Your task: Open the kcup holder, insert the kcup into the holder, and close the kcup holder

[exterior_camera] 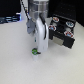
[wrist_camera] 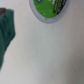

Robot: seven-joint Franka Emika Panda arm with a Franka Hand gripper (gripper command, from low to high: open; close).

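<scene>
The kcup point(exterior_camera: 34, 51), a small white pod with a round green top, stands on the white table just in front of the arm. In the wrist view its green top point(wrist_camera: 48, 9) shows close up, partly cut off by the picture's edge. My gripper point(exterior_camera: 38, 49) hangs low over the table, right beside the kcup on the exterior view's right. Its fingers are too blurred to tell whether they are open or shut. The kcup holder point(exterior_camera: 64, 11), a black box, stands at the exterior view's right. Its tray point(exterior_camera: 63, 36) is slid out and shows several pods in round slots.
A dark blurred shape point(wrist_camera: 5, 37) fills one side of the wrist view. The white table point(exterior_camera: 17, 62) spreads to the exterior view's left and front. Dark objects point(exterior_camera: 7, 20) lie along the back at the exterior view's left.
</scene>
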